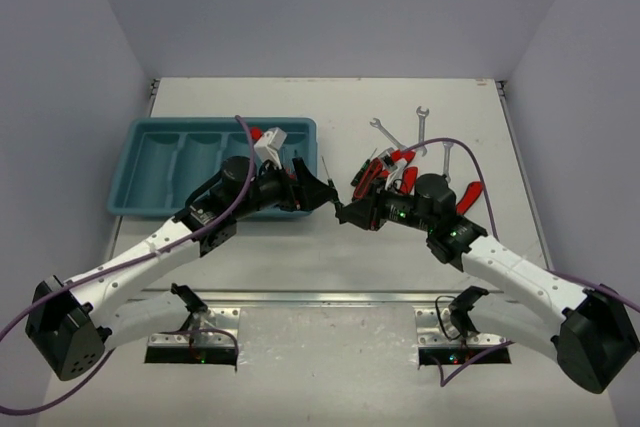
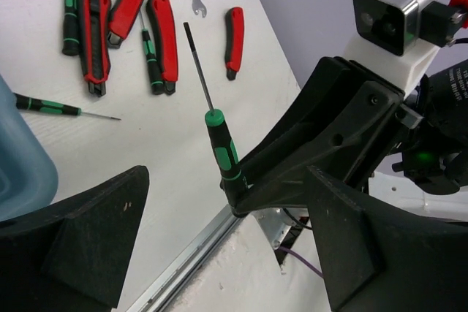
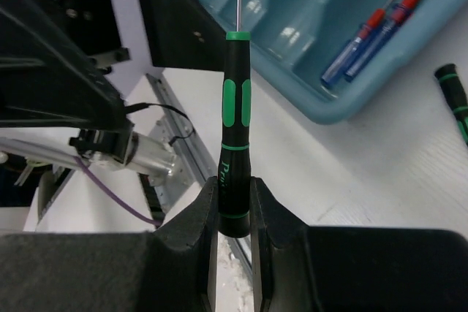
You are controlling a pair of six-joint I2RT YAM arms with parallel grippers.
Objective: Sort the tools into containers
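My right gripper (image 3: 234,206) (image 1: 345,213) is shut on the butt of a black-and-green screwdriver (image 3: 235,129) (image 2: 223,153), held above the table with its shaft (image 1: 323,167) pointing away. My left gripper (image 2: 225,180) (image 1: 322,193) is open. Its fingers (image 2: 80,239) stand wide on either side of that handle without touching it. To the left lies the teal tray (image 1: 150,162) (image 3: 322,42), with two blue-and-red screwdrivers (image 3: 373,34) in one compartment. Wrenches (image 1: 385,133), red utility knives and more black-and-green screwdrivers (image 2: 51,106) lie loose on the table.
A metal rail (image 1: 330,297) runs along the table's near edge by the arm bases. A purple cable (image 1: 240,162) loops over the left arm and the tray. Grey walls close in the back and both sides.
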